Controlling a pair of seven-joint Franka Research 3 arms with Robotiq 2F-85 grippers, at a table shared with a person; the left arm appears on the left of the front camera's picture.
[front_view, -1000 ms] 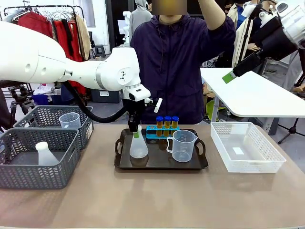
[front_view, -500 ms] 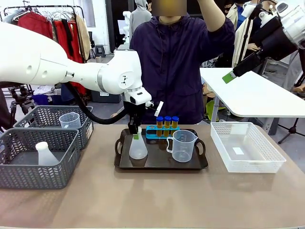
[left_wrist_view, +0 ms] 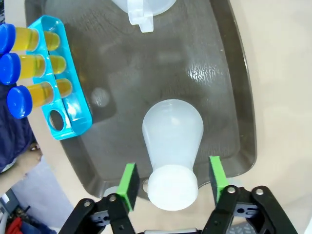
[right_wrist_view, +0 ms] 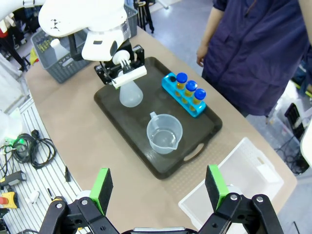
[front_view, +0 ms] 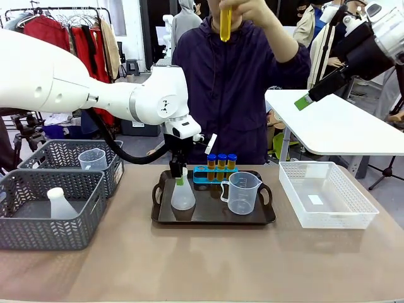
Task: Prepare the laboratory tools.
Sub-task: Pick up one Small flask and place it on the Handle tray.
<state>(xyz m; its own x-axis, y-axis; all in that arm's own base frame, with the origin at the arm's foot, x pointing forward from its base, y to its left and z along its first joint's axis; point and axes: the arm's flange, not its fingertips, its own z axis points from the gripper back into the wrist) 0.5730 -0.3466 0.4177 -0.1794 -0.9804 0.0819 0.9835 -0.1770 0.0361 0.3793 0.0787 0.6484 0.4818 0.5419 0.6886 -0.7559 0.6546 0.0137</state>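
On the dark tray [front_view: 211, 218] stands the white conical flask [front_view: 183, 197], the left gripper [left_wrist_view: 169, 181] spread wide around its neck, not touching. Beside it sit the clear measuring jug [front_view: 240, 192] and three blue-capped test tubes [front_view: 221, 162] in a blue rack [left_wrist_view: 68, 92]. The right gripper [right_wrist_view: 157, 186] hangs open above.

Capped test tubes [front_view: 221, 161]: three in the blue rack [front_view: 214, 175] at the tray's far edge — one slot empty
Uncapped tube [front_view: 225, 24]: one, in the person's hand [front_view: 251, 11]
Conical flasks: two — one on the tray [front_view: 183, 197], one in the near grey basket [front_view: 60, 204]
Measuring jugs: two — on the tray [front_view: 242, 193], in the far grey basket [front_view: 93, 158]
Grey baskets: two, at the table's left edge
White basket [front_view: 353, 218]: one
Dark tray [front_view: 208, 218]: one
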